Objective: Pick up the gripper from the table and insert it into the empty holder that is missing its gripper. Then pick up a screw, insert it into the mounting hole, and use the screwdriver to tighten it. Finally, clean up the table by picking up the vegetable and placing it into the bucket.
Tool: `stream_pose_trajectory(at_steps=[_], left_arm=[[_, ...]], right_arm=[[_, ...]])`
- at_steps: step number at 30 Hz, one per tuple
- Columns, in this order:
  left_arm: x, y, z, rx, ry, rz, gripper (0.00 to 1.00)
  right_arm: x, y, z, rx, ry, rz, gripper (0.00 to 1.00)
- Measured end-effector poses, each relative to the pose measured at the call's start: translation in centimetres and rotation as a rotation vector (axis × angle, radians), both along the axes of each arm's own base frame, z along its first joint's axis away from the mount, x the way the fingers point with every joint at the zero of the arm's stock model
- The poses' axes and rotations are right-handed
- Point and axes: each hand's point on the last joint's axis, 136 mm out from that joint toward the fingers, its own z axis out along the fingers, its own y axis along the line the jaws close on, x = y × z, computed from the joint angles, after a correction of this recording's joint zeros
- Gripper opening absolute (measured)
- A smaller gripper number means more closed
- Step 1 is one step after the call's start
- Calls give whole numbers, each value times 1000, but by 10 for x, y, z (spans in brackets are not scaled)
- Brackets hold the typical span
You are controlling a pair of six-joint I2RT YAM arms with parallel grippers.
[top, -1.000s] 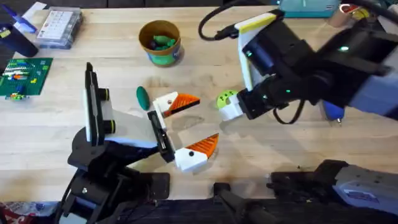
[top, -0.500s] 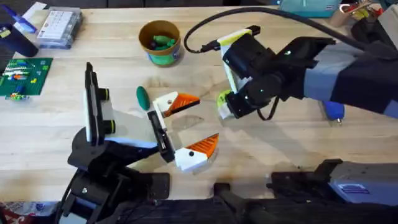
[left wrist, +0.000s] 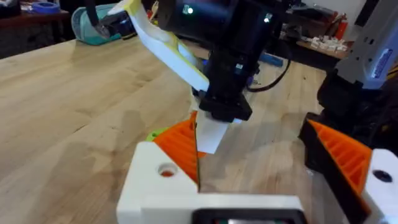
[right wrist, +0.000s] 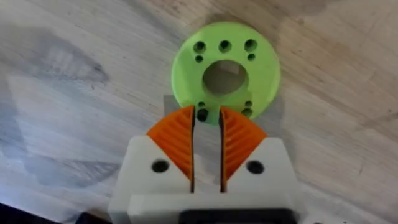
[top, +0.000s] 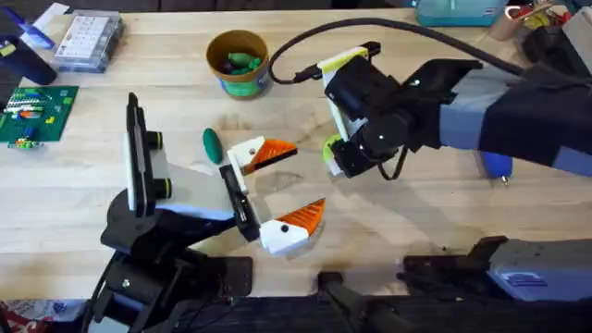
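From above, look at the green disc (top: 331, 144) first. Your right gripper (top: 339, 165) sits right on top of it. The vegetable (top: 212, 143) lies flat on the table (top: 416, 222), well away from the disc, past the left gripper (top: 310, 176). That gripper is spread wide with nothing in it, and it hovers above the table near the disc. The bucket (top: 239, 61) stands well apart from the disc, farther from the arms (it has some green bits in it). The screwdriver (top: 496, 166) peeks out from under the right arm, well apart from the disc on the other side.

From the left wrist, you see the right gripper coming down onto the table just past the wide orange pads (left wrist: 177, 146).

From the right wrist, the two orange pads (right wrist: 174, 140) have just a thin slit between them. Their tips are at the near rim of the disc, and I see nothing pinched.

I think you are lining up on the disc. The vegetable is not in the bucket yet. Next, go down gently and squeeze the rim. If you want the vegetable, move over to it instead.
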Motion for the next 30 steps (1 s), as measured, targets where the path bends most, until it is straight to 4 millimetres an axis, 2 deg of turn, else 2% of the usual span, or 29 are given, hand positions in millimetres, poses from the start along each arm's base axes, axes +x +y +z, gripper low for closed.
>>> stream_pose_trajectory(at_steps=[6, 16, 21, 26, 30], left_arm=[[0, 0, 0, 0, 0, 0, 993], [0, 0, 0, 0, 0, 0, 993], [0, 0, 0, 0, 0, 0, 993], [0, 0, 0, 0, 0, 0, 993], [0, 0, -1, 1, 3, 0, 993]], right_arm=[[0, 1, 0, 4, 1, 2, 8], [-1, 1, 0, 3, 3, 3, 4], [-10, -12, 4, -40, 63, -12, 4], [-1, -26, 34, -61, 95, -62, 3], [14, -22, 76, -34, 52, -41, 3]])
